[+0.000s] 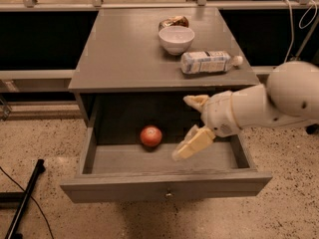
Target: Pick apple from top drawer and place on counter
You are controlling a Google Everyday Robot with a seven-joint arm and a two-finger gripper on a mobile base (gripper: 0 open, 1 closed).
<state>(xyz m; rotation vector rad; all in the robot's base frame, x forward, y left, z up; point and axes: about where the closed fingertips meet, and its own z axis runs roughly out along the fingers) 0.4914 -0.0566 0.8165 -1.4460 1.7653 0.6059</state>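
Observation:
The apple [150,136] is small, round and red-orange. It lies on the floor of the open top drawer [164,187], left of its middle. My gripper [187,126] is open and empty, with one cream finger high at the drawer's back and the other low over the drawer floor. It hangs in the drawer just right of the apple, a short gap apart. The white arm reaches in from the right. The grey counter [124,49] lies above the drawer.
On the counter's right half stand a white bowl [176,38], a brown packet [173,22] behind it and a lying plastic bottle [209,61]. A black pole [22,198] lies on the speckled floor at the left. A cable [294,29] hangs at the right.

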